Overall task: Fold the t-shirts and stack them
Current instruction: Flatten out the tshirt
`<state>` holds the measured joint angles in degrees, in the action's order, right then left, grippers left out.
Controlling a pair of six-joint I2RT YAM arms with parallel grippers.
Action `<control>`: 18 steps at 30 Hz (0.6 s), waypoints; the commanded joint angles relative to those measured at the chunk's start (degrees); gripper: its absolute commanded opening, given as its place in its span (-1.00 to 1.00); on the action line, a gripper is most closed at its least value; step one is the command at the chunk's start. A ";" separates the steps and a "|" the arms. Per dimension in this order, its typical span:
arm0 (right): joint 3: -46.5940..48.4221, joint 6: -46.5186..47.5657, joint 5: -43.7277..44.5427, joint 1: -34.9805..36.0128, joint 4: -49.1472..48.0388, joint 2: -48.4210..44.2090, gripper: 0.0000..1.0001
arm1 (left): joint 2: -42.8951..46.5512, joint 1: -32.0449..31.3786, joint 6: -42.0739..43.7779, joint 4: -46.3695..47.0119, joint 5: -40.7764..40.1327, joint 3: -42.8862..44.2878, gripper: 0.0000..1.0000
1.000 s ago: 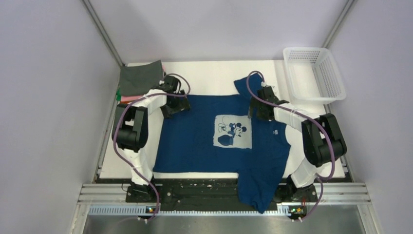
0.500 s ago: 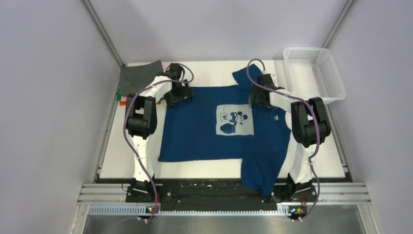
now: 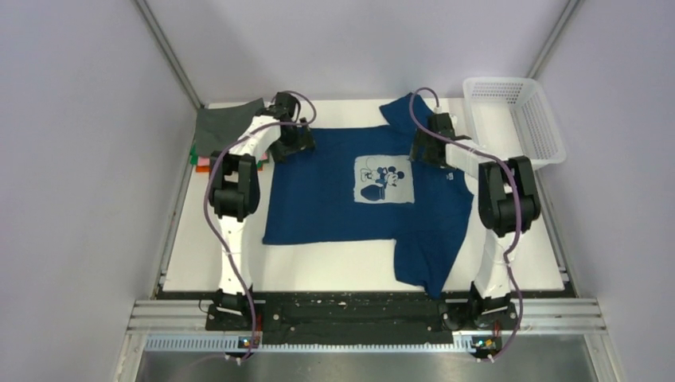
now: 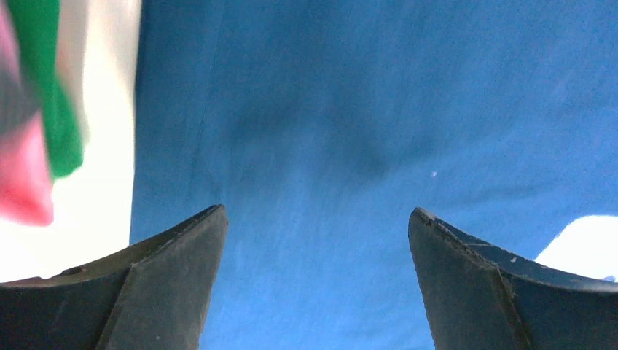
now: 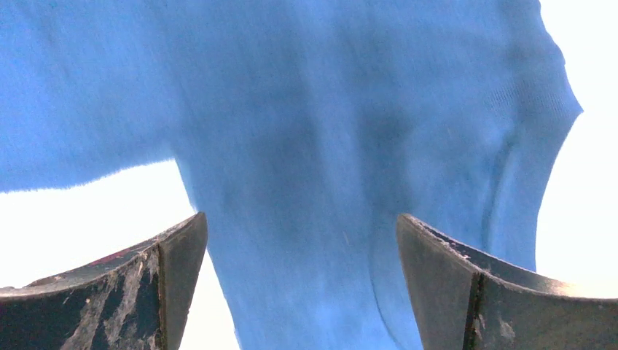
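Since a second ago the large navy blue cloth t-shirt (image 3: pixel 326 207) has slid up the frame. Its lower right flap, which hung over the bottom edge of the flat white counter (image 3: pixel 199 255), now lies on it all but the tip, and both arms reach farther toward the top. The shirt is spread across the middle of the counter with its white cartoon print (image 3: pixel 384 179) facing up. One sleeve points to the upper centre and a long flap trails to the lower right.

The white plastic mesh basket (image 3: pixel 549 131) sits in the upper right corner, apart from the shirt. In the upper left, a folded grey t-shirt (image 3: pixel 227 127) tops a stack whose pink and green layers (image 3: pixel 199 159) peek out at its lower edge, just beside the navy cloth.

The left pincer (image 3: pixel 292 143) is over the shirt's upper left corner, with its fingers (image 4: pixel 182 255) spread wide and clamping nothing. The right pincer (image 3: pixel 426 150) is at the base of the upper sleeve, equally wide, with blue cloth (image 5: pixel 313 146) beneath it.
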<state>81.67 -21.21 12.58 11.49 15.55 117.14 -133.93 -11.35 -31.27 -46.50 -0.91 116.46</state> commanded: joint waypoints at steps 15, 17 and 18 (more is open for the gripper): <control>-52.21 -11.19 -16.25 0.37 -2.58 -67.78 0.97 | 67.60 -6.66 -12.59 16.43 -6.61 -80.21 0.97; -53.20 -11.35 -15.81 0.33 -1.90 -71.65 0.97 | 68.80 -6.65 -13.74 14.55 -7.47 -82.55 0.97; -53.43 -11.19 -15.09 0.33 -1.16 -72.97 0.97 | 69.15 -6.66 -14.26 13.64 -7.93 -83.34 0.98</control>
<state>28.51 -30.22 -0.80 11.86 16.10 50.33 -67.33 -17.89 -42.00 -33.39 -6.09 36.05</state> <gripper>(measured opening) 0.986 0.987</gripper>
